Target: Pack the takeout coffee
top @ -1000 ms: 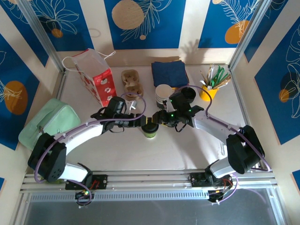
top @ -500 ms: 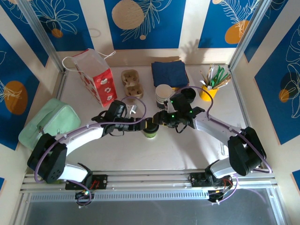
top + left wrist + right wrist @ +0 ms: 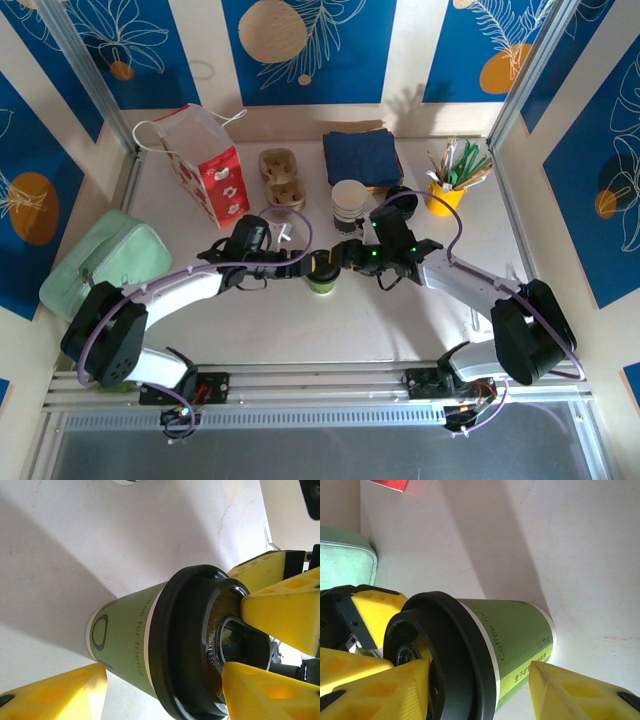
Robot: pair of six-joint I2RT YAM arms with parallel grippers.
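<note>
The takeout coffee (image 3: 321, 284), a green paper cup under a black lid (image 3: 322, 267), stands upright near the middle of the tabletop (image 3: 400, 330). In the top view, the left arm (image 3: 180, 290) reaches it from the left edge and the right arm (image 3: 460, 280) from the right edge, so the left jaws and right jaws meet at the cup. That view also gives the layout along the far edge: a red-and-white paper bag (image 3: 205, 170), a brown cup carrier (image 3: 282, 178), dark blue napkins (image 3: 362, 157), a stack of white-rimmed cups (image 3: 348, 203) and a yellow cup of stirrers (image 3: 447, 195). A mint-green pouch (image 3: 105, 262) lies at the left edge. The wrist views add detail. The left wrist view shows black printing on the green wall, a white band below the lid and the lid's sunken top. The left jaws stand partly open, with one yellow finger (image 3: 55, 695) beside the cup's lower wall and the other against the lid's rim. The right arm's yellow fingers (image 3: 287, 610) crowd the lid from beyond. The right wrist view shows the words "Coffee for" on the wall. It also shows a corner of the pouch, a sliver of the red bag and one left finger (image 3: 372, 612) behind the lid. The right jaws, also partly open, straddle the cup from lid to lower wall. Neither wrist view settles whether either pair is gripping the cup.
</note>
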